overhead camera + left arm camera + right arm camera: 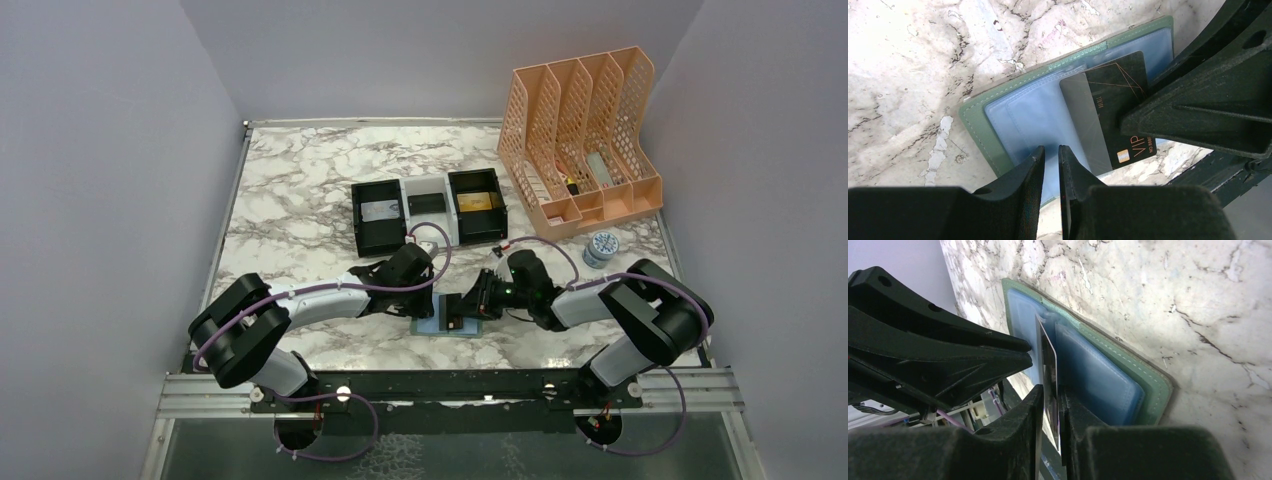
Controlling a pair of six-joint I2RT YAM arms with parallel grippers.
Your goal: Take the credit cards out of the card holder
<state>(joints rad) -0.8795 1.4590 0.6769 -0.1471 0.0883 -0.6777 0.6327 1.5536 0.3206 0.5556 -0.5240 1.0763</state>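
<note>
Well, the black credit card (1113,100) looked thin, stiff, slick and light, partly out of the open card holder (1013,117) on the table's (300,190) near edge; right gripper (1050,392) pinched its edge, left gripper (1051,152) near-closed, pinning the pocket.

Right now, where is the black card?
In the top view the black card lies centre, near the front edge of the table, sticking partly out of the open card holder, pinched by the right gripper.

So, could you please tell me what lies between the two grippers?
The open card holder, with a black credit card pinched by the right gripper; top and left wrist views show it.
</note>
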